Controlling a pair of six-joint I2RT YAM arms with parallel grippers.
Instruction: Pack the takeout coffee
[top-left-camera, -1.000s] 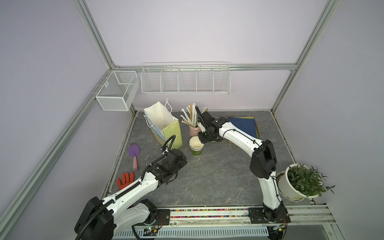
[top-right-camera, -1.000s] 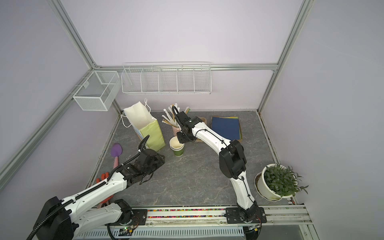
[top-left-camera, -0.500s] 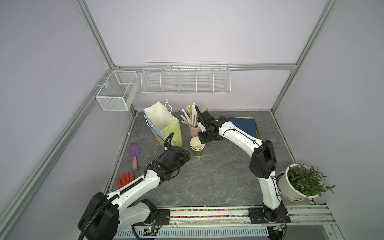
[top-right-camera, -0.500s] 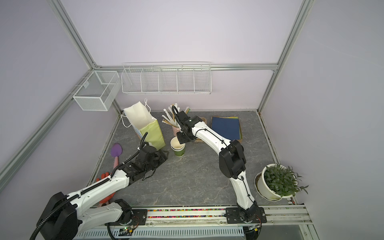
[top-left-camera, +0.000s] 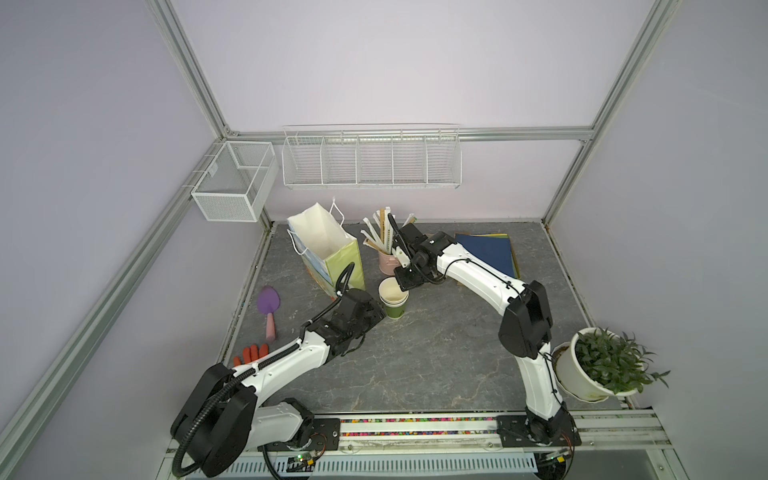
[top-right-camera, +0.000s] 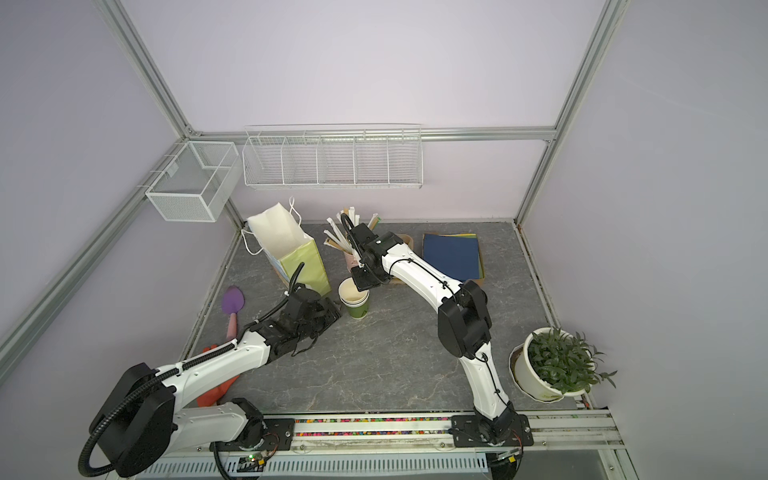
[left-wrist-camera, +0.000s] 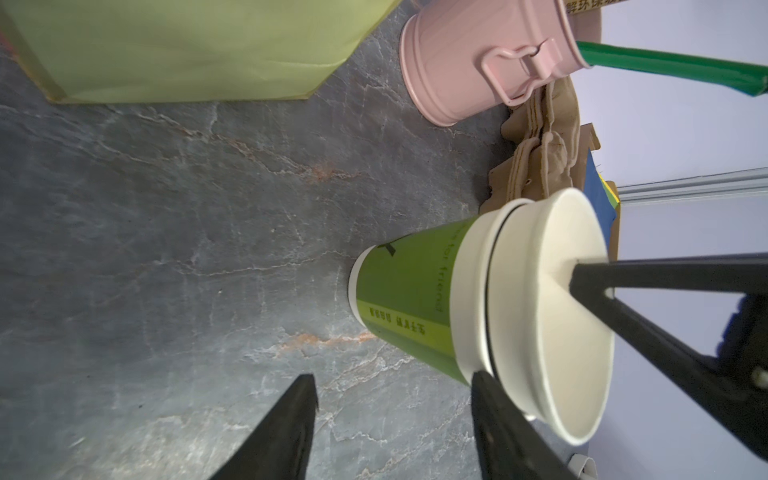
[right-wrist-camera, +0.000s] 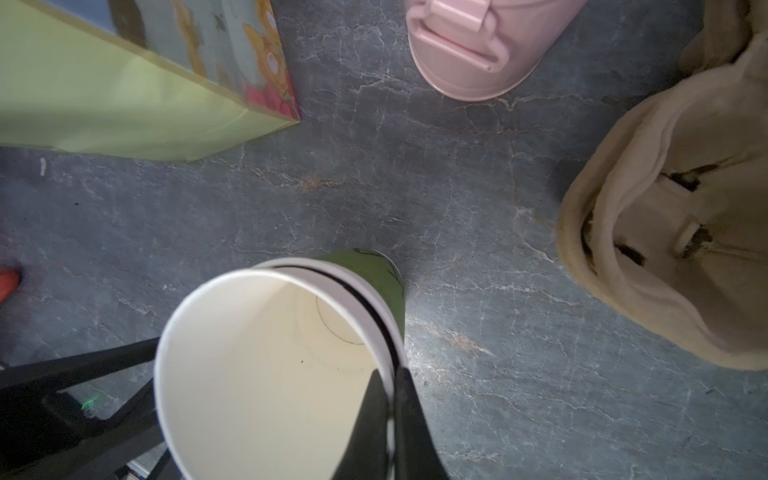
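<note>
Takeout coffee (right-wrist-camera: 266, 357): white cup sitting nested in green cup (left-wrist-camera: 407, 299), mid worktop (top-left-camera: 436, 345); only a thin blk band is showing below its rim.
R pincer (right-wrist-camera: 388, 374): pinching that cup's rim tight, one finger reaching inside, one outside.
L pincer (left-wrist-camera: 395, 376): hanging half-wide right beside green cup, gripping nothing.
Gift bag (top-left-camera: 332, 253): standing open, just behind L arm.
Pink pail (top-left-camera: 386, 262): standing nearby, w/ wrapped straws sticking out.

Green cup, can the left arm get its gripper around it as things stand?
Probably yes. The left gripper stands open right beside the green cup, only bare tabletop between. The right gripper is shut on the nested cup's rim, on the far side, leaving the green wall free.
</note>
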